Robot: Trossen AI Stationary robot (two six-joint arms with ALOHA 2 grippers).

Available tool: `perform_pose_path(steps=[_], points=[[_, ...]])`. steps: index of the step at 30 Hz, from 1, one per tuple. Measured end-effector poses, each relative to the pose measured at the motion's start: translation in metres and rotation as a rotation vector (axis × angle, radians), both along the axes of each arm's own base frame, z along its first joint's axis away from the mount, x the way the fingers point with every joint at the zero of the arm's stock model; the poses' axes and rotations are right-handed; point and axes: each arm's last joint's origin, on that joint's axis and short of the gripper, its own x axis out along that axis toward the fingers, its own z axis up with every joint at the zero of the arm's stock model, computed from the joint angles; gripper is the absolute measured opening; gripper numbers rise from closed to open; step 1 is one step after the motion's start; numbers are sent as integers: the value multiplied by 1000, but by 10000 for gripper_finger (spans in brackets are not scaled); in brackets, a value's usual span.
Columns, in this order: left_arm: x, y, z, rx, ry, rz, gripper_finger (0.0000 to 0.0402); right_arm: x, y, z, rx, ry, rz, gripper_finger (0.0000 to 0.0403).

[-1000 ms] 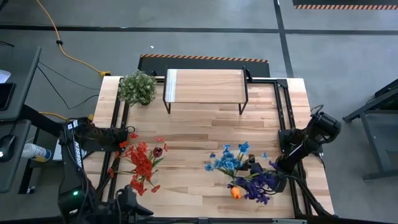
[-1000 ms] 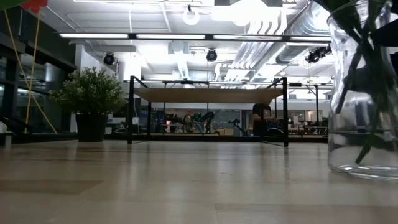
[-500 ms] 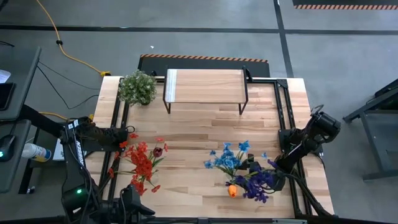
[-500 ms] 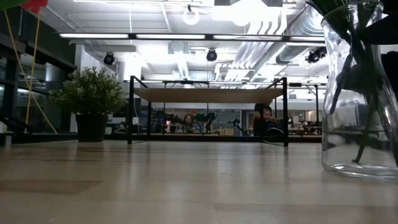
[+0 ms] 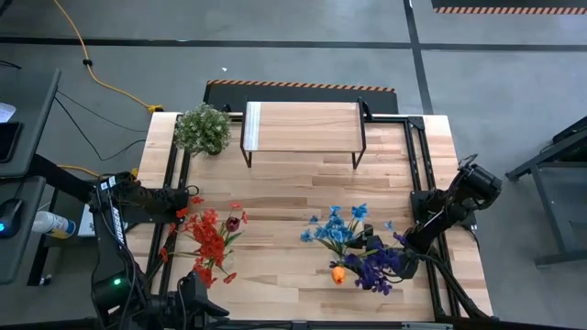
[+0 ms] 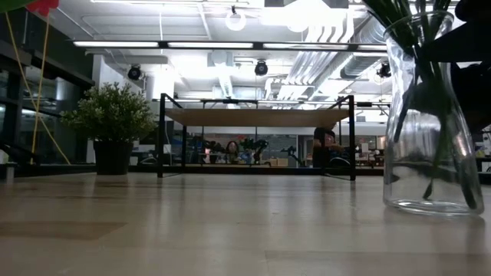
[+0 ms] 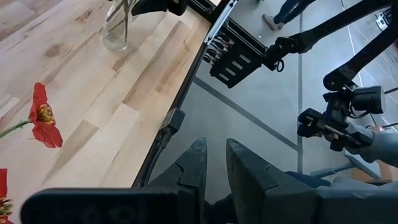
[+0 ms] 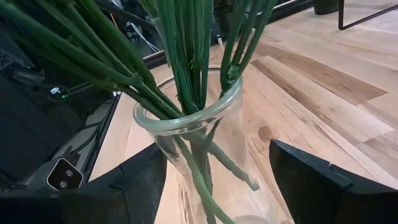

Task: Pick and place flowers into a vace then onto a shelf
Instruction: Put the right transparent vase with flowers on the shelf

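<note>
A clear glass vase stands on its base near the table's front right. It holds blue flowers, purple flowers and an orange tulip. My right gripper is low to the right of the vase with a finger on each side of it. Over the table's left side, my left gripper is part open and empty near a bunch of red flowers that includes a dark red tulip. The shelf stands at the far edge. My right gripper has the vase's glass wall below the rim between its two fingers. It comes in about level from the table's right. The vase stands upright with its base on the table.
A bushy potted plant stands at the far left, beside the shelf. Bare wood lies between the two flower bunches and in front of the shelf. Black rails run along both side edges of the table.
My right gripper has slid the vase with its flowers along the table toward the left edge and a little toward the far edge. The vase has stayed upright on its base.
</note>
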Motion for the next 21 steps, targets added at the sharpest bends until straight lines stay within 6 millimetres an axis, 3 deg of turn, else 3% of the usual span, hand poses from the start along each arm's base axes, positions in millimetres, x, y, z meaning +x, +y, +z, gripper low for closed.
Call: perform_pose_path(steps=[21], points=[[0, 0, 0, 2, 3, -1, 95, 0, 0, 0, -3, -2, -7, 176]])
